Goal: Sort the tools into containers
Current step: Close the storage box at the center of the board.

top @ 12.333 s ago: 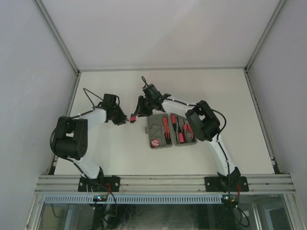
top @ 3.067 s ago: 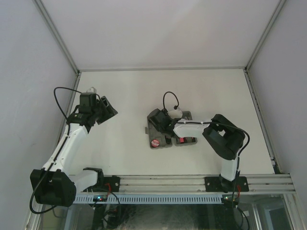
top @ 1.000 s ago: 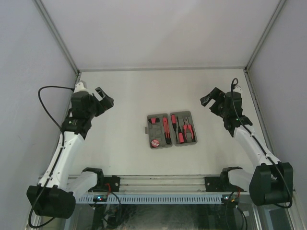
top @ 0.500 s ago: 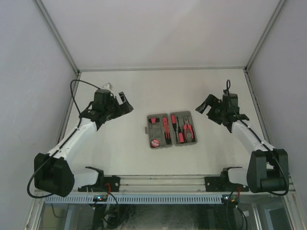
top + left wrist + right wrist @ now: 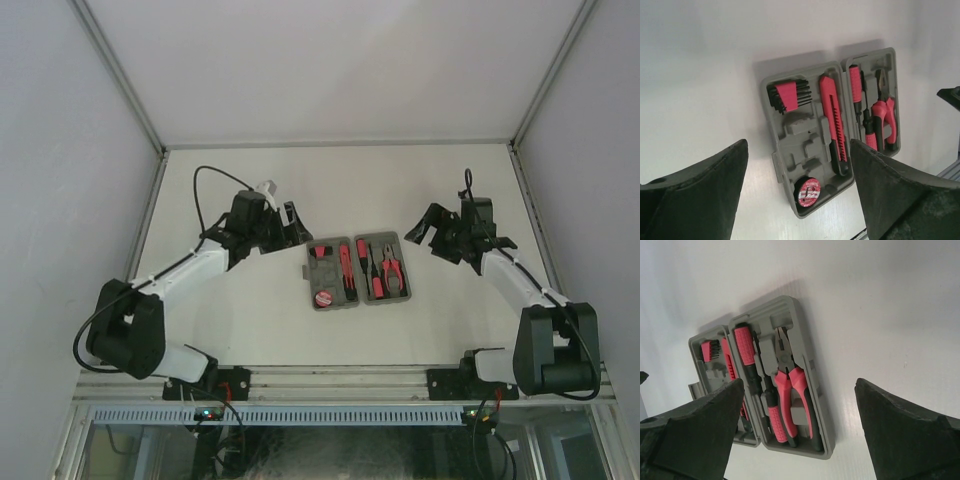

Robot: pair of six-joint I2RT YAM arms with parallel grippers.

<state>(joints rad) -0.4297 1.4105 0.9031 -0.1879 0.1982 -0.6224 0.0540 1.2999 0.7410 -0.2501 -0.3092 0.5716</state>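
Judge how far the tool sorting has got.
Done: pliers, screwdriver, knife, hex keys and ring sit in recesses of the case. In hand: nothing; left gripper and right gripper hang open beside it. Left: no loose tool shows; perhaps only shutting the case.

Flat white matte tabletop (image 5: pixel 250 330) spreads ahead of me. Plain white panels wall it in: back panel (image 5: pixel 330 70), left panel (image 5: pixel 50 200), right panel (image 5: pixel 600 220). Slanted silver aluminium struts (image 5: pixel 118 78) run along the upper corners where the panels meet. At my near edge lies a silver extruded aluminium rail (image 5: pixel 340 380). Just below it sits a pale grey slotted cable duct (image 5: pixel 330 414).
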